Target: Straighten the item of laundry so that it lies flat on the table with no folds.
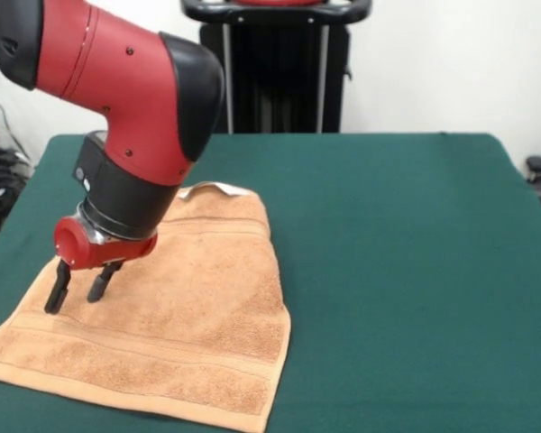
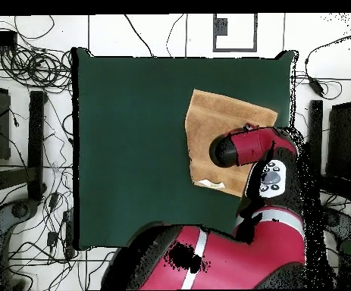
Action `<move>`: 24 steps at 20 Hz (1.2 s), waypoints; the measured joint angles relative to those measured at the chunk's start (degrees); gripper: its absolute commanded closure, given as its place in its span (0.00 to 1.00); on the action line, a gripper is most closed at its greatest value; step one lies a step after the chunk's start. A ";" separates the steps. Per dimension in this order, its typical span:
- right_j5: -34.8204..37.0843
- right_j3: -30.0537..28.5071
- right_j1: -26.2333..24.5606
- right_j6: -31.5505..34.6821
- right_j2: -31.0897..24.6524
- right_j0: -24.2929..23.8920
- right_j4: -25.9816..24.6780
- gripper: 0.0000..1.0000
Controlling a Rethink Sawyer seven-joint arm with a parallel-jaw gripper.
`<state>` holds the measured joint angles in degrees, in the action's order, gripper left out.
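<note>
The orange-tan towel (image 1: pixel 189 325) lies spread on the green table (image 1: pixel 406 271) at the front left, with band stripes near its front edge and a small fold with a pale underside at its far corner (image 1: pixel 212 189). In the overhead view the towel (image 2: pixel 208 129) lies near the table's right edge. My gripper (image 1: pixel 77 290) hangs over the towel's left part with its two black fingers apart, tips just above or touching the cloth. It holds nothing. The red arm hides part of the towel in the overhead view, and the gripper itself is mostly hidden there.
The robot's black pedestal (image 1: pixel 275 63) stands behind the table's far edge. Cables and dark equipment (image 2: pixel 26 114) lie on the floor around the table. The table (image 2: pixel 133 144) stretches wide to the towel's other side.
</note>
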<state>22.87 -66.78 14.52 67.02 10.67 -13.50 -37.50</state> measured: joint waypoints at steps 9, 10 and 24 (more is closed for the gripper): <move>-0.04 1.97 -1.34 0.00 1.72 -0.25 -0.21 0.00; -0.04 2.28 -1.50 0.00 1.85 -0.48 -0.38 0.00; -0.02 4.91 -2.48 0.00 1.87 -4.27 -2.11 0.00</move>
<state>22.85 -61.87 12.04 67.02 12.54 -17.77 -39.61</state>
